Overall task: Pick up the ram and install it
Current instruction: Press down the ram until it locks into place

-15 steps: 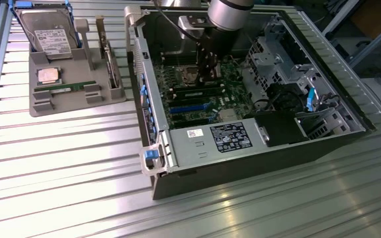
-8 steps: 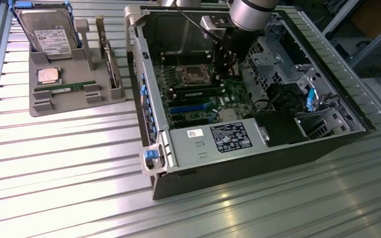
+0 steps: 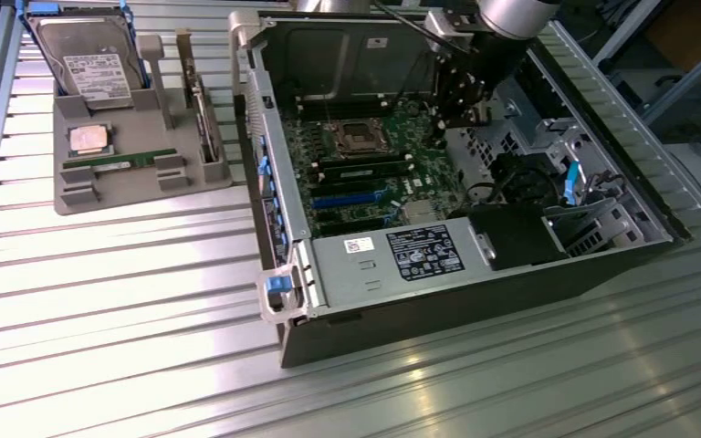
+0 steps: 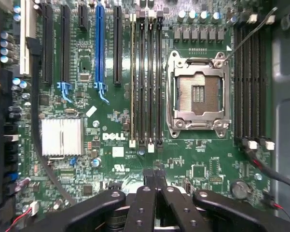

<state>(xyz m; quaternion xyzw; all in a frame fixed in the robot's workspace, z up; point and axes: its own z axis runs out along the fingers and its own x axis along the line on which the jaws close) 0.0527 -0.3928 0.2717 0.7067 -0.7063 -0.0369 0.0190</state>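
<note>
Exterior view: the ram [image 3: 135, 161] lies flat in the grey tray [image 3: 143, 192] beside the open computer case [image 3: 448, 301]; the gripper [image 4: 154, 175], shut and empty, hangs over the motherboard [image 4: 116, 145]. Light, stiff, fragile, best gripped by its long edges.

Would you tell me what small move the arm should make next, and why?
Probably lift straight up out of the computer case: the gripper is shut and holding nothing, low over the motherboard, while a ram stick lies on the grey tray at the exterior view's left.
</note>
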